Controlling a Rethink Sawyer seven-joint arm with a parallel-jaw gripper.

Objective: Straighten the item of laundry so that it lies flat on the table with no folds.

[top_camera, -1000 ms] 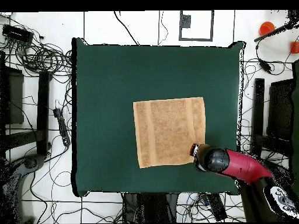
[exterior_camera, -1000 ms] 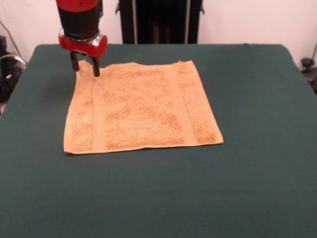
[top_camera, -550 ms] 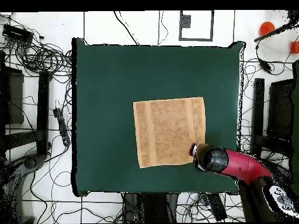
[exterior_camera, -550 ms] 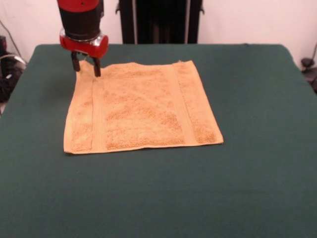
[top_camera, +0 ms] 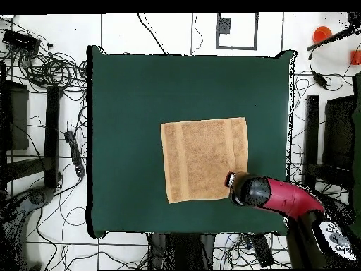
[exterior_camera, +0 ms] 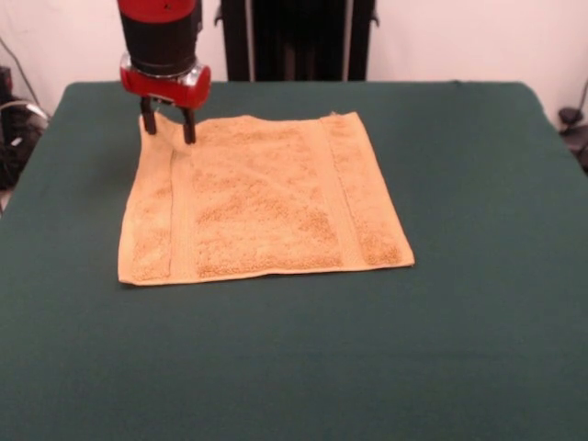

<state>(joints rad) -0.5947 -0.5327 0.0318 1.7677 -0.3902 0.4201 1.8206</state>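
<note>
Your towel (exterior_camera: 262, 197) lies spread near the middle of the green surface (exterior_camera: 478, 276), looking flat already — this is the finishing step. The gripper (exterior_camera: 168, 130) stands at its far-left corner, fingers parted, holding nothing visible. Next, lift clear without snagging that corner.
</note>
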